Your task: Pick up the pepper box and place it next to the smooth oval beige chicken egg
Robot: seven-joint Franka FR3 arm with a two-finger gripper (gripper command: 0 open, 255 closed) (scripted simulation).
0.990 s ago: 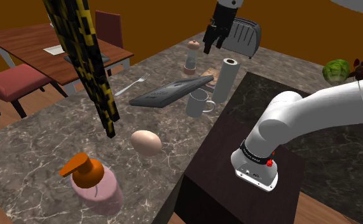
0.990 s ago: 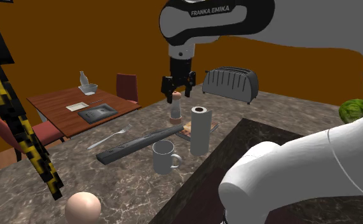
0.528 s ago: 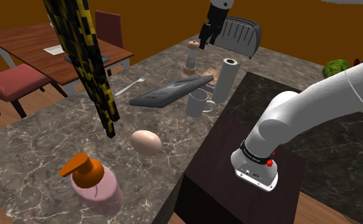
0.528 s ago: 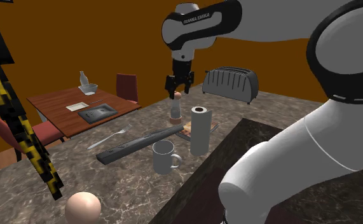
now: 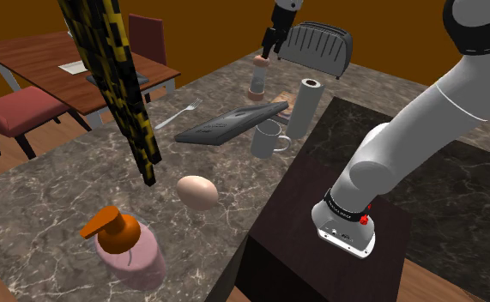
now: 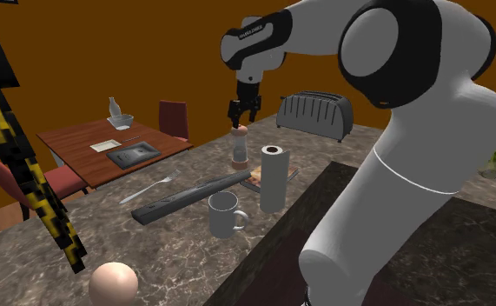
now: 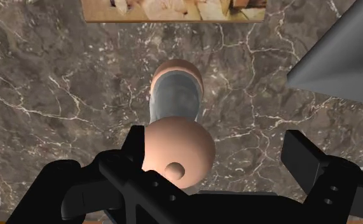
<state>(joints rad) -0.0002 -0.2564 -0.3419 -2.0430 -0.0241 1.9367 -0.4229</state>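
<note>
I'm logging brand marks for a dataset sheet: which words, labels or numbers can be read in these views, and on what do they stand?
"FRANKA EMIKA": small white letters on the arm's dark link above the pincer, barely legible.
Sheet on the dining table: any marks are too small to read.
Pepper box, toaster: no text visible.

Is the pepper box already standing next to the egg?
No, the pepper box stands at the far end by the toaster, while the egg lies at the near end by the soap dispenser.
</note>
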